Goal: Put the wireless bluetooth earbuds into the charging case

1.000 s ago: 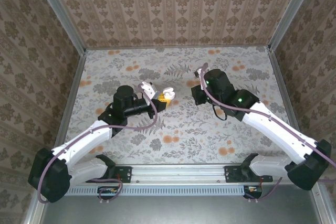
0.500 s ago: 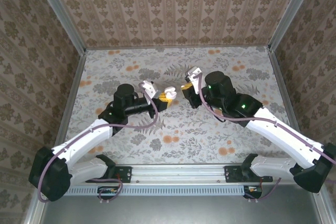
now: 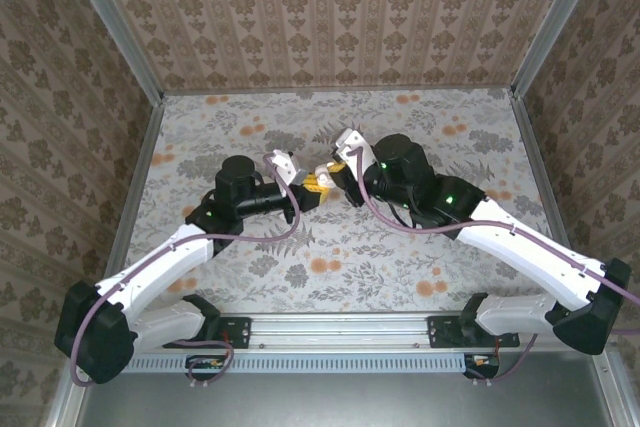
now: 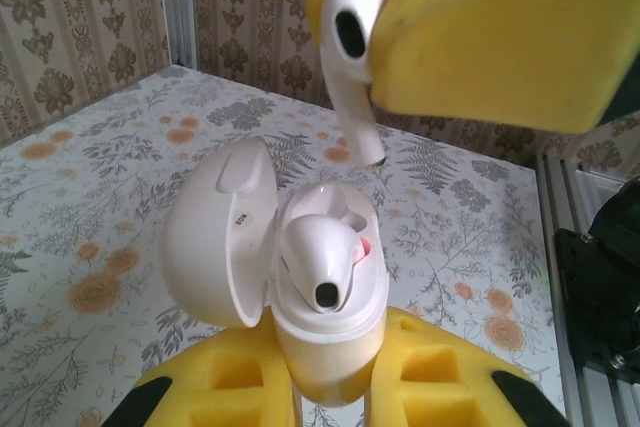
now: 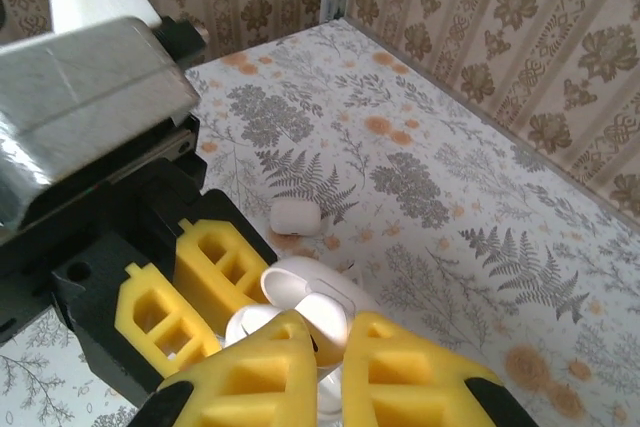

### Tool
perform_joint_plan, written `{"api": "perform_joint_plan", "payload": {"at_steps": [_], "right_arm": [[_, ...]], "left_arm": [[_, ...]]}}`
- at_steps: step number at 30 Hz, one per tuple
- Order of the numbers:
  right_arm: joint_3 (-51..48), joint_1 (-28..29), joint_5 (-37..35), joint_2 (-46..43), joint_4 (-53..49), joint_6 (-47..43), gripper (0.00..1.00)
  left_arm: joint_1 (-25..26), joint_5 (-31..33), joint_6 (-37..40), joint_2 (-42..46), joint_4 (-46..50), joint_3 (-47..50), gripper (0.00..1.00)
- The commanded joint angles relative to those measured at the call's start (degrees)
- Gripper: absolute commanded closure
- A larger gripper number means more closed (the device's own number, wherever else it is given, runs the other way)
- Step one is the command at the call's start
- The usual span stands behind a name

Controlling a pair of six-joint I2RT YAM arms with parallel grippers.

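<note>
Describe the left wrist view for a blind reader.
An open white charging case, one earbud seated inside, sits clamped in the left gripper's yellow fingers. Above it, the right gripper's yellow fingers hold a second earbud, stem down.

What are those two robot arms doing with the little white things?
They are putting earbuds away. The left pincer holds the open case, with one earbud already sitting inside. The right pincer holds the other earbud just above the case, stem pointing toward the empty slot. It is not in yet.
</note>
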State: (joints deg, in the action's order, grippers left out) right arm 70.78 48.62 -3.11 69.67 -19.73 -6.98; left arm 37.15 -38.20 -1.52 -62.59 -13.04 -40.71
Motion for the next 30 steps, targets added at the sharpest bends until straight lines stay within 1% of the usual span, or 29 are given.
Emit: {"api": "perform_joint_plan", "payload": {"at_steps": [1, 19, 30], "right_arm": [[1.69, 0.66, -2.11, 0.03, 1.46, -2.18, 0.91], [-1.67, 0.92, -1.97, 0.33, 2.07, -2.76, 0.91], [-2.93, 0.89, -1.47, 0.51, 2.33, -2.76, 0.91]], "left_arm": [[0.29, -1.59, -0.77, 0.36, 0.33, -1.88, 1.00], [0.21, -1.32, -4.40, 0.79, -0.32, -2.89, 1.00], [0.21, -1.02, -5.25, 1.28, -1.04, -2.94, 1.00]]}}
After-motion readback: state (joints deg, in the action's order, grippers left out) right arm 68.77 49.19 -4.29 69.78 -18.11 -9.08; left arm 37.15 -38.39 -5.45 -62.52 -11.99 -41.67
